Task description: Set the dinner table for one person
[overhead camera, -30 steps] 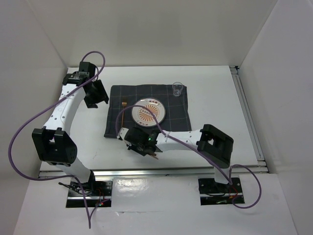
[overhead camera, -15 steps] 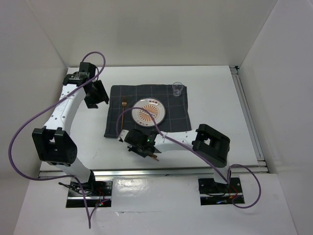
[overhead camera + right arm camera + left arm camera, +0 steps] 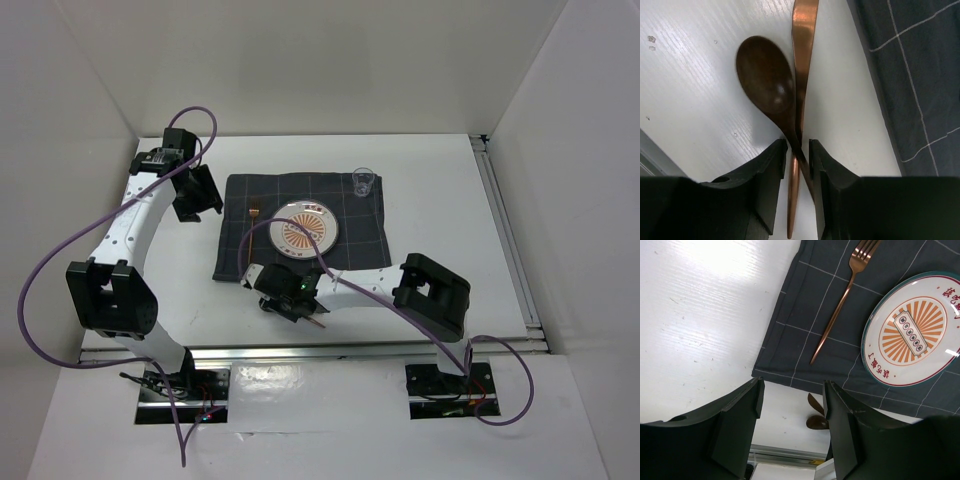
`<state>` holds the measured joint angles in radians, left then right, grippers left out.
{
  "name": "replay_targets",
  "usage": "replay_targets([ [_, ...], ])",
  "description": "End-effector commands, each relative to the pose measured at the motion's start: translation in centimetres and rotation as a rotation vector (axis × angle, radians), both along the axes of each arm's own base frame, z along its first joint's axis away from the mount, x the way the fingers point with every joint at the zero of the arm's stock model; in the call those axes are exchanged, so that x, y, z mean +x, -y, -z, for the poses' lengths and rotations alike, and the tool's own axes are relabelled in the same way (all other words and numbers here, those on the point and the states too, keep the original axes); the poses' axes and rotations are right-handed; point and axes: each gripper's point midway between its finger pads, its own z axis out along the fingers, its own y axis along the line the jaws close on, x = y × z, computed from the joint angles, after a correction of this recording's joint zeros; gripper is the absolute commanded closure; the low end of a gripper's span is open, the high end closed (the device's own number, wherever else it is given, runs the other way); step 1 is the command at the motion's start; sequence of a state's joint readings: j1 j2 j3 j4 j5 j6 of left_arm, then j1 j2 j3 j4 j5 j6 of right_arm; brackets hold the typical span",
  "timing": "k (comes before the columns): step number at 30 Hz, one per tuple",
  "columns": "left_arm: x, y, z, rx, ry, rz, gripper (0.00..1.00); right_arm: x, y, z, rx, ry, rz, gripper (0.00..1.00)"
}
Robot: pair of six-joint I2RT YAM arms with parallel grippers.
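On the white dinner table [image 3: 450, 200] lies a dark checked cloth [image 3: 370, 240] with an orange-patterned plate [image 3: 305, 228], a copper fork [image 3: 252, 215] to its left and a small clear glass [image 3: 364, 181] at the far right corner. My right gripper [image 3: 295, 305] is low over the table in front of the cloth. In the right wrist view its fingers [image 3: 799, 155] are nearly closed around the crossed handles of a dark spoon [image 3: 765, 80] and a copper knife [image 3: 804, 45]. My left gripper [image 3: 200, 192] is open and empty, left of the cloth [image 3: 792, 390].
In the left wrist view the fork [image 3: 837, 302] and plate [image 3: 915, 330] lie on the cloth [image 3: 805, 340], with the spoon bowl [image 3: 817, 422] beyond its near edge. A silver rail [image 3: 350, 352] runs along the near edge and another down the right side [image 3: 510, 240].
My right gripper has lowered slightly, settling over the spoon and knife. The left arm has not moved.
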<state>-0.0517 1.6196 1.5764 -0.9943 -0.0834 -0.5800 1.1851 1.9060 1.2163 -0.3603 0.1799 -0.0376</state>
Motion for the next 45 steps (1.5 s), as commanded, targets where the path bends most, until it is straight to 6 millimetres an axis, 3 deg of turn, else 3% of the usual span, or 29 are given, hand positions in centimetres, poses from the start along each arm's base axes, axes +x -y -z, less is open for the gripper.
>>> replay_targets([
  [1, 0.0, -0.1, -1.1, 0.003, 0.043, 0.012, 0.33, 0.0, -0.6, 0.3, 0.010, 0.002, 0.008, 0.63],
  [10, 0.0, -0.1, -1.1, 0.003, 0.043, 0.012, 0.33, 0.3, -0.6, -0.2, 0.016, 0.019, 0.027, 0.94],
  [13, 0.0, -0.1, -1.1, 0.003, 0.043, 0.012, 0.33, 0.4, -0.4, -0.7, 0.012, 0.026, 0.032, 0.94],
  [16, 0.0, -0.1, -1.1, 0.003, 0.043, 0.012, 0.33, 0.5, -0.5, -0.9, 0.011, 0.025, 0.032, 0.81],
  [21, 0.0, 0.1, -1.1, -0.006, 0.043, 0.017, 0.33, 0.5, -0.3, -1.2, 0.008, 0.033, 0.036, 0.78],
  [24, 0.0, 0.1, -1.1, -0.006, 0.043, 0.017, 0.33, 0.5, -0.3, -1.2, 0.008, 0.033, 0.036, 0.66],
  [29, 0.1, 0.1, -1.4, -0.006, 0.052, 0.017, 0.33, 0.4, -0.3, -0.8, 0.002, 0.022, 0.032, 0.66],
  [33, 0.1, 0.0, -1.4, 0.002, 0.052, 0.012, 0.33, 0.6, -0.4, -0.9, 0.007, 0.034, 0.037, 0.80],
  [40, 0.1, 0.0, -1.4, 0.002, 0.052, 0.012, 0.33, 1.2, -0.5, -2.4, 0.013, 0.063, 0.052, 0.83],
  [45, 0.1, 0.0, -1.4, 0.002, 0.052, 0.012, 0.33, 1.6, -0.1, -4.8, 0.039, 0.100, 0.069, 0.83],
])
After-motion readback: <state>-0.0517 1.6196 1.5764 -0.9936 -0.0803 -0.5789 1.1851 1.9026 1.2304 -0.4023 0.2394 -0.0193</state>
